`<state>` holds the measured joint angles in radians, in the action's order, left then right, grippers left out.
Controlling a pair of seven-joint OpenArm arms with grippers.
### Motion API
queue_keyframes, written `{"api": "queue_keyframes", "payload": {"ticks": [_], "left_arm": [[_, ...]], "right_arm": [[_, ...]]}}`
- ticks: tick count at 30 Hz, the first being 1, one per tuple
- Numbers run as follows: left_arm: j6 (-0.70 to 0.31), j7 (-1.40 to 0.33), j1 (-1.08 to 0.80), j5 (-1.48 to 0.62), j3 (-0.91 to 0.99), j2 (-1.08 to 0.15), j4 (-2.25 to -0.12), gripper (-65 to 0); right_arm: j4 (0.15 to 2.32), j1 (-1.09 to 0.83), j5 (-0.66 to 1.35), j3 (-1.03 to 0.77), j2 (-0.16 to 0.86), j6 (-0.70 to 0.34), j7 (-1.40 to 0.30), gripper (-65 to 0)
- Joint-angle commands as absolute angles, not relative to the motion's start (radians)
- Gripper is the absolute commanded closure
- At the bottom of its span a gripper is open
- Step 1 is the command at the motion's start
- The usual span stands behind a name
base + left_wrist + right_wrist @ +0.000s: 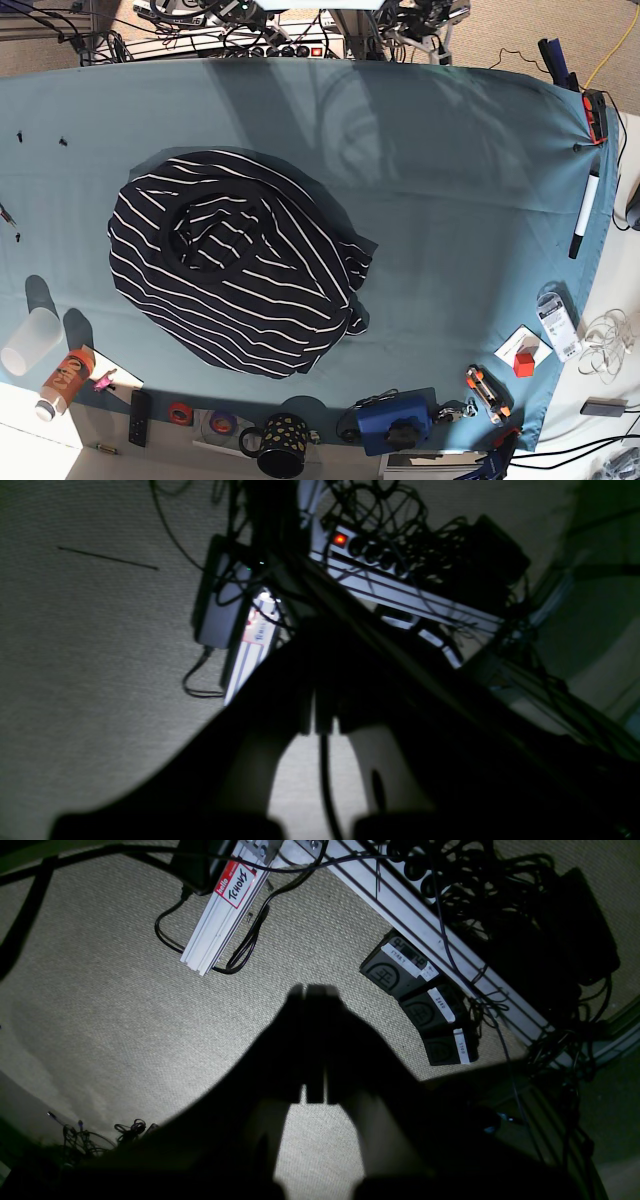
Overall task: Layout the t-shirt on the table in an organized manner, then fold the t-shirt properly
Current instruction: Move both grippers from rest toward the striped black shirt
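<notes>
The t-shirt [235, 265] is seen in the base view as a rumpled, roughly oval heap on the left half of the table [470, 180], nearer the left edge than the right and set back a little from the front edge; the collar shows as a plain dark ring, but no sleeve or hem can be picked out clearly. Its fabric reads as soft and dark navy-black, crossed by thin, widely spaced white stripes that bend with the folds, while the table is covered by a plain teal-blue cloth with faint creases. Neither arm is seen over the table. In the wrist views the left gripper [320, 715] and the right gripper [315, 1050] appear as dark silhouettes above a pale, coarsely woven carpet and a tangle of black cables, with the fingers pressed together and nothing held between them. It is judged that laying out has not yet begun. The main risk is that several bunched layers would be pinched at once, so the garment would be dragged as a lump rather than spread. The teal cloth could also be caught along with the shirt and pulled into wrinkles. A wide sweep toward the front edge could disturb the patterned mug [283, 442] or the translucent cup [30, 340] at the front-left corner.
</notes>
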<state>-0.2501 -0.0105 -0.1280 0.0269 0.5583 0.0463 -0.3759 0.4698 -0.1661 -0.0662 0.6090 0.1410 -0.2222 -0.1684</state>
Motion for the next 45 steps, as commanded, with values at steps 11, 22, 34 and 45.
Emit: {"api": "queue_keyframes", "payload": {"ticks": [11,22,34,45], "left_arm": [[-0.402,-0.01,-0.15,0.071,0.559,0.031,-0.381,0.0],[-0.402,-0.011,-0.153,0.12,0.559,0.031,-0.381,0.0],[-0.402,-0.023,-0.186,0.12,0.559,-0.006,-0.393,0.0],[-0.402,-0.044,-0.38,0.035,0.559,-0.115,-0.617,0.0]], "right_arm": [[0.477,-0.167,-0.061,0.607,0.141,-0.227,-0.168,0.0],[0.477,-0.166,-0.061,0.607,0.118,-0.204,-0.171,0.0],[0.477,-0.174,-0.061,0.607,0.125,-0.205,-0.29,0.0],[0.804,-0.362,-0.06,0.607,0.308,-0.201,-0.319,0.0]]}}
